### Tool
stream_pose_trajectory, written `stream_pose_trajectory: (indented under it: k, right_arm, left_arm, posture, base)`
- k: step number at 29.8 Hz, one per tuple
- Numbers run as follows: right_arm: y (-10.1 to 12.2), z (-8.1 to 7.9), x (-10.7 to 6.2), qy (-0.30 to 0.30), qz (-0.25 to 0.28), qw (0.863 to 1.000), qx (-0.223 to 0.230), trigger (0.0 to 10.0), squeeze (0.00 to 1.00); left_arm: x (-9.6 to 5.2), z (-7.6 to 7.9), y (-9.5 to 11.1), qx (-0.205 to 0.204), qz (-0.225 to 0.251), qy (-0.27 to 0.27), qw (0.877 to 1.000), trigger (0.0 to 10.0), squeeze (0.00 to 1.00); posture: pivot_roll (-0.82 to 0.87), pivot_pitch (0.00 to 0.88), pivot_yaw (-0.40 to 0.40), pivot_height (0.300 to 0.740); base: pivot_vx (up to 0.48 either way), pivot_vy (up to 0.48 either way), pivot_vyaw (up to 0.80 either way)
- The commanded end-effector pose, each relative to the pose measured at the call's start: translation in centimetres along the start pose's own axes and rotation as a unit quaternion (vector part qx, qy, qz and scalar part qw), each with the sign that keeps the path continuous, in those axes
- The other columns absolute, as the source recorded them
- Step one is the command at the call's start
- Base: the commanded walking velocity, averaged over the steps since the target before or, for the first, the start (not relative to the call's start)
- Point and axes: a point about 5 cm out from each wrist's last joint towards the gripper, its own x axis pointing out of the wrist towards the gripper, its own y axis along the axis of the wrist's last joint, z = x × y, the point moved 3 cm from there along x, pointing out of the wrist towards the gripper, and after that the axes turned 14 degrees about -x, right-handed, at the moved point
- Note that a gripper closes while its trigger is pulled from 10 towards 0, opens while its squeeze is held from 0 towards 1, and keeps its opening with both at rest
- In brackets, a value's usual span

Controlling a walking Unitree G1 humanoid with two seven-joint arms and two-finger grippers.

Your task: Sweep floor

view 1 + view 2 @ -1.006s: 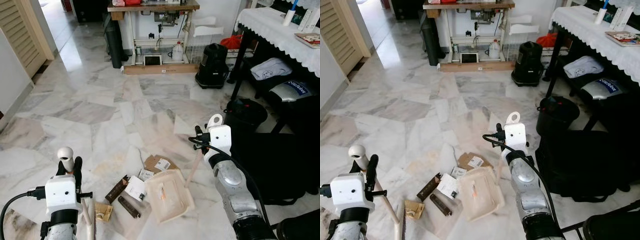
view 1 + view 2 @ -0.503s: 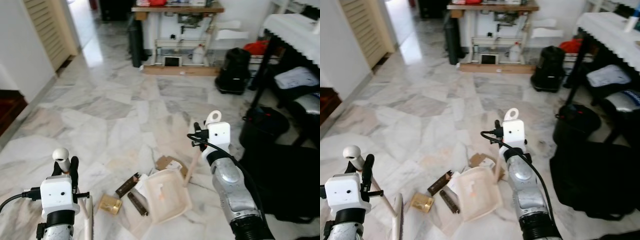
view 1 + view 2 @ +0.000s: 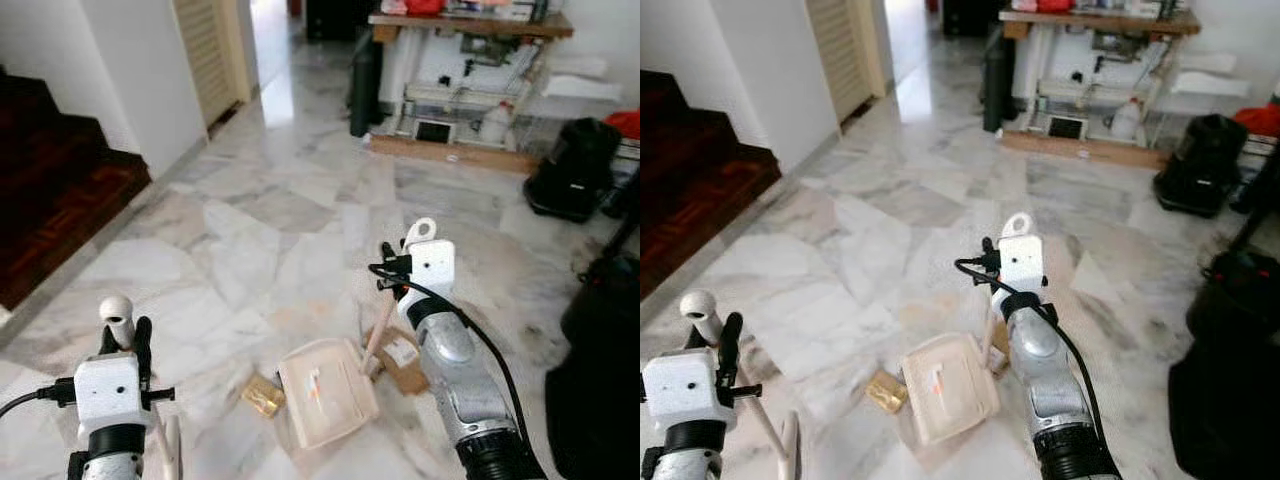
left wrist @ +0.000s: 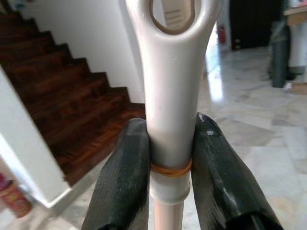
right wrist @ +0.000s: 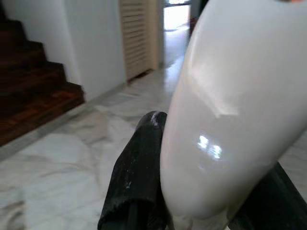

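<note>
Cream dustpan (image 3: 327,392); white-grey marbled floor (image 3: 250,240); dark red-brown stairs (image 3: 50,190); gold wrapper (image 3: 263,397); brown cardboard (image 3: 400,362)

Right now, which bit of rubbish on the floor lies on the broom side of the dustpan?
The small golden-brown packet, left of the dustpan. The cardboard piece with a white label lies on its right.

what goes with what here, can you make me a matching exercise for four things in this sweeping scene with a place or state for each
Things:
1. dustpan
2. broom handle
3. gold wrapper
4. black vacuum cleaner

Places or states:
a. clamped between the left end effector's fingers
b. lying on the marble just to the robot's left of the dustpan
c. standing far off near the wooden bench
d. resting on the floor, its handle held by the right end effector

Pairs: 1-d, 2-a, 3-b, 4-c
</note>
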Motion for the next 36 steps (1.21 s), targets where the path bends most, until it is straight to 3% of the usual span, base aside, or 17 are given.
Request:
stream_pose_trajectory:
  k: [1,36]
  right_arm:
    - [1.41,0.23,-0.02,-0.005,0.027,1.000,0.009,10.0,0.00]
    - [1.65,0.14,-0.02,0.005,0.022,1.000,0.010,10.0,0.00]
  left_arm:
    - [-0.04,0.20,1.08,0.008,0.020,-0.002,1.000,10.0,0.00]
    - [-0.24,0.57,1.07,0.007,0.013,0.003,1.000,10.0,0.00]
  posture:
    - [-0.05,0.002,0.054,0.740]
    - [-0.05,0.021,0.050,0.740]
  base:
    - [0.000,0.000,0.80]
    - [0.000,0.000,0.80]
